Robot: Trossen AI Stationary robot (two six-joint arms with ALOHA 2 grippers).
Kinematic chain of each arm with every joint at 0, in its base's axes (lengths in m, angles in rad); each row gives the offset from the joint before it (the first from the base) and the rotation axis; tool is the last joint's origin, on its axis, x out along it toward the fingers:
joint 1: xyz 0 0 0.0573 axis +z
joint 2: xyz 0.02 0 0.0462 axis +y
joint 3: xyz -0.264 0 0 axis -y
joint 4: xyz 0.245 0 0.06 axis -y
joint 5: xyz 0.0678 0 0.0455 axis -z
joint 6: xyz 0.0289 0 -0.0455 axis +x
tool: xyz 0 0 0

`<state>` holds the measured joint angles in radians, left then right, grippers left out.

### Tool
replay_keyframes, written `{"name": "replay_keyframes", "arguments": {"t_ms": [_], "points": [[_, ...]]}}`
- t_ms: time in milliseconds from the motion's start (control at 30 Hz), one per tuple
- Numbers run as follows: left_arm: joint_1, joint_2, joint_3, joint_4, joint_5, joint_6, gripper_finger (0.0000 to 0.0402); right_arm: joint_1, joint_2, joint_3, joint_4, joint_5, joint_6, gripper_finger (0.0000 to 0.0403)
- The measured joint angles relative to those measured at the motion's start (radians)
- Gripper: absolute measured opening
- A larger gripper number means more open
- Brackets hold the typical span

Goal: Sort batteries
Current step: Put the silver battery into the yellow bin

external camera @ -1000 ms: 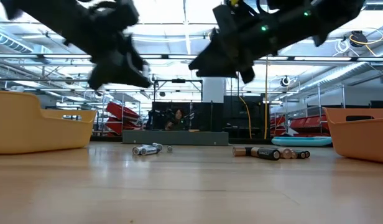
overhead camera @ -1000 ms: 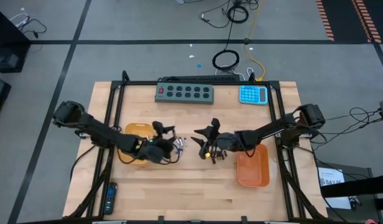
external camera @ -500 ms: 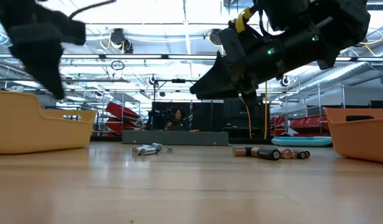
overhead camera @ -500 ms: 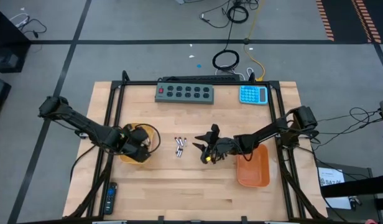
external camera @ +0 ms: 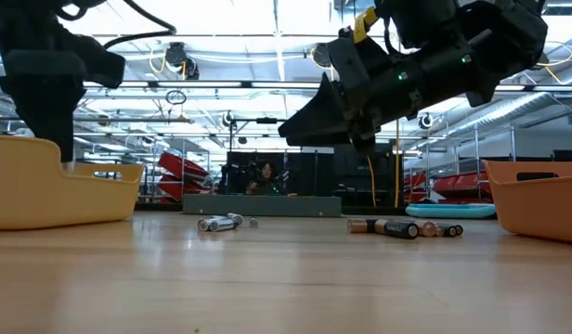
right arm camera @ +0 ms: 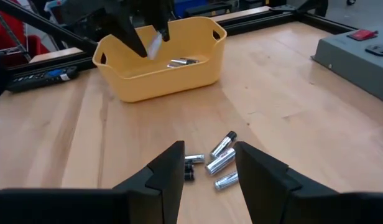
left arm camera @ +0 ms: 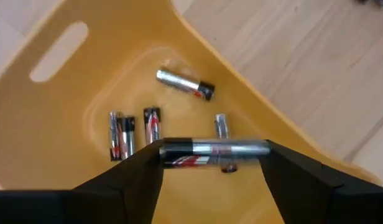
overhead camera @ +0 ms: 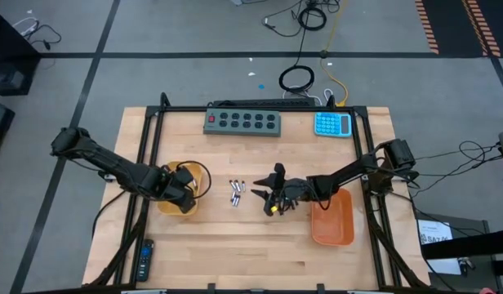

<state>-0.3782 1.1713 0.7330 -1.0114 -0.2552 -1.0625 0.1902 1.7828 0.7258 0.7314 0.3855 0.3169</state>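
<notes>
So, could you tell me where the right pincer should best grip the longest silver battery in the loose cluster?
Grip that battery across its round middle, coming straight down from above. It lies flat on the table, so only its sides offer opposing faces. The right pincer is part open, well above it and off to the right; neighbouring cells lie close, so clearance looks tight.

Battery [overhead camera: 237, 193] types too small, high view.

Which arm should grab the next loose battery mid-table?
Right. Its part-open gripper hangs well above the table, to the right of the loose silver batteries; the left gripper is over the yellow tray, busy holding a battery.
</notes>
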Motion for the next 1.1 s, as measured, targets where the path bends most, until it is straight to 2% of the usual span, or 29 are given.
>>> {"name": "replay_keyframes", "arguments": {"t_ms": [367, 533, 733, 933, 1100], "points": [[0.007, -0.001, -0.002, 0.063, 0.003, 0.064, 0.0276, 0.006, 0.0, 0.0, -0.002, 0.0, 0.0, 0.0134], [0.056, -0.001, 0.007, 0.219, 0.019, 0.213, 0.0277, 0.006, 0.0, 0.0, -0.016, -0.027, 0.0, 0.0134], [0.155, 0.029, 0.007, 0.329, -0.007, 0.404, 0.0278, 0.008, -0.006, 0.0, -0.058, -0.025, 0.006, 0.0134], [0.221, 0.153, 0.087, 0.351, -0.007, 0.634, 0.0278, 0.008, -0.006, 0.0, -0.079, -0.021, 0.012, 0.0134], [0.266, 0.277, 0.177, 0.355, 0.078, 0.745, 0.0278, 0.009, -0.007, 0.0, -0.1, -0.02, 0.042, 0.0134]]}}
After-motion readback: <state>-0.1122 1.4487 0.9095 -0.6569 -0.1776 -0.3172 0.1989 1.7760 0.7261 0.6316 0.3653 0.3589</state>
